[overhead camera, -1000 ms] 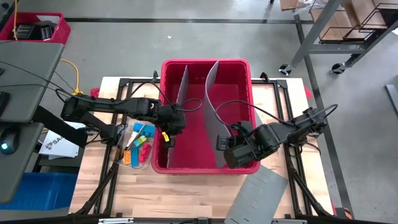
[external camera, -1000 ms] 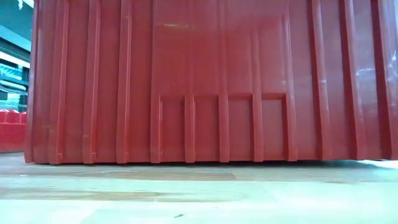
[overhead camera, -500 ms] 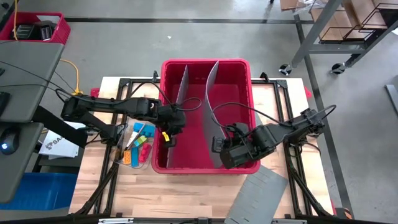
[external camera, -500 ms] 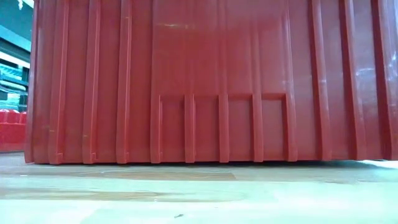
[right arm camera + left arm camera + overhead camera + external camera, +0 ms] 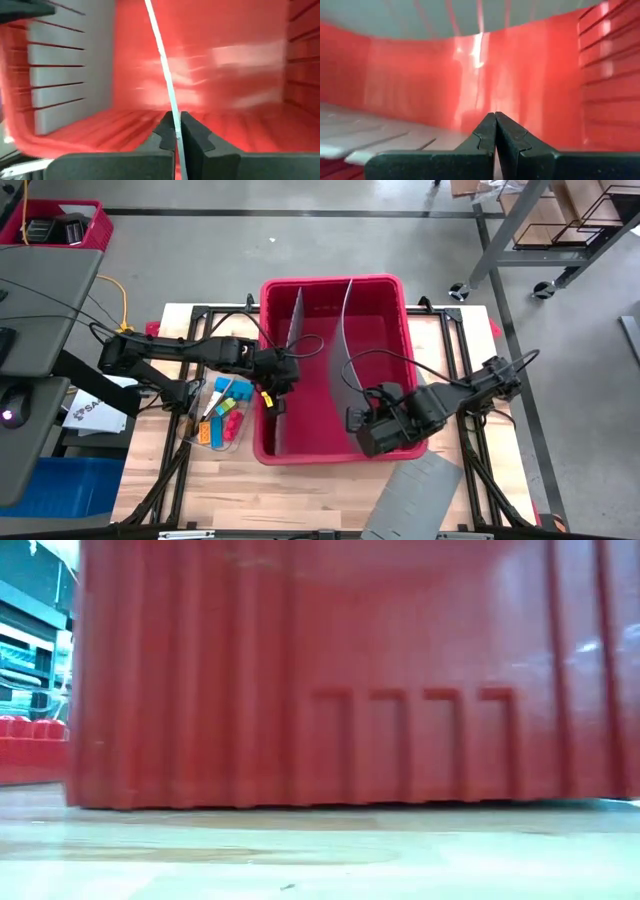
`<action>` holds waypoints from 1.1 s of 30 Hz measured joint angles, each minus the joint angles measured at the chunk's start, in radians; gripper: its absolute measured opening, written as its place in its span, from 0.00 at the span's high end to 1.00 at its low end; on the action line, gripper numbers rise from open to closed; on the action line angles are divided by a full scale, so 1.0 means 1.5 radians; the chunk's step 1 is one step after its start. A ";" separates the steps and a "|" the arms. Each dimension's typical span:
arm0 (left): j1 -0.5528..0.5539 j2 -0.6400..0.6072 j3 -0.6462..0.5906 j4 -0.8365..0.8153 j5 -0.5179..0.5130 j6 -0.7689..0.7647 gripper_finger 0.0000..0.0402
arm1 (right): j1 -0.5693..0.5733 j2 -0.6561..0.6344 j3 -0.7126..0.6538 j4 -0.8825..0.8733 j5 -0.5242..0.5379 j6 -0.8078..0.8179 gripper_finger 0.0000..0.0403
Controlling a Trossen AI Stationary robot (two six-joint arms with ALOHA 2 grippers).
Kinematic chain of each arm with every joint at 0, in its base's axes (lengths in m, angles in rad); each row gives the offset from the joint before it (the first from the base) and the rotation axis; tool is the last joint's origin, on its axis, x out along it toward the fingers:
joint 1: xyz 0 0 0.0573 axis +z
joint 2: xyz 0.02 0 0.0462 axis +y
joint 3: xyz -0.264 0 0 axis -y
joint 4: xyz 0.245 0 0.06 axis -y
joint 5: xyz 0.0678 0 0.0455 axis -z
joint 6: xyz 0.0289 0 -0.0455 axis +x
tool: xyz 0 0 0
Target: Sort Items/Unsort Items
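The items (image 5: 222, 415), blue, orange, red and light green blocky pieces with thin dark sticks, lie in a clear tray on the table left of the big red bin (image 5: 330, 280). Two grey divider sheets stand on edge inside the bin. My right gripper (image 5: 357, 420) is over the bin's near right part, shut on the right divider (image 5: 340, 330). My left gripper (image 5: 277, 385) hangs just inside the bin's left wall, shut (image 5: 495, 120), with nothing seen between its fingers. Beside it stands the left divider (image 5: 295, 320). My right gripper pinches the right divider's thin top edge (image 5: 173, 117) between its two fingers, near the sheet's near end. The fingers come from above, slanting down, one on each face of the sheet. The divider stands on edge in the bin and bows along its length.
A loose grey sheet (image 5: 415, 495) lies on the table at the near right, partly over the edge. The bin's red wall (image 5: 350, 670) fills the low view. Black frame rails run along the table on both sides of the bin.
The red bin has slid a little toward the table's right and near edges. My right gripper has gone slightly toward the near edge with the divider's end still pinched. The divider's far end has stayed at the bin's far wall.
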 joint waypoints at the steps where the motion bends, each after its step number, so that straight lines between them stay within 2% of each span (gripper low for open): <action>1: 0.000 0.000 0.000 0.004 0.000 0.000 1.00 | 0.002 0.000 0.008 0.000 0.004 -0.001 1.00; 9: 0.000 0.000 0.000 0.033 -0.005 -0.034 1.00 | 0.016 0.002 0.022 -0.017 0.001 -0.009 1.00; 14: 0.000 0.000 0.000 0.030 -0.044 -0.049 1.00 | 0.027 0.003 0.020 -0.016 0.000 -0.003 1.00; 18: 0.000 0.001 0.000 0.032 -0.044 -0.066 1.00 | 0.022 0.012 0.020 -0.018 -0.039 -0.036 1.00; 23: -0.001 0.004 0.000 0.028 -0.044 -0.075 1.00 | 0.029 0.023 0.017 -0.019 -0.053 -0.062 1.00; 26: -0.001 0.004 0.000 0.030 -0.041 -0.080 1.00 | 0.030 0.021 -0.004 -0.016 -0.052 -0.075 1.00; 33: -0.008 0.004 0.000 0.023 -0.036 -0.086 1.00 | 0.036 0.022 -0.086 -0.017 -0.098 -0.076 1.00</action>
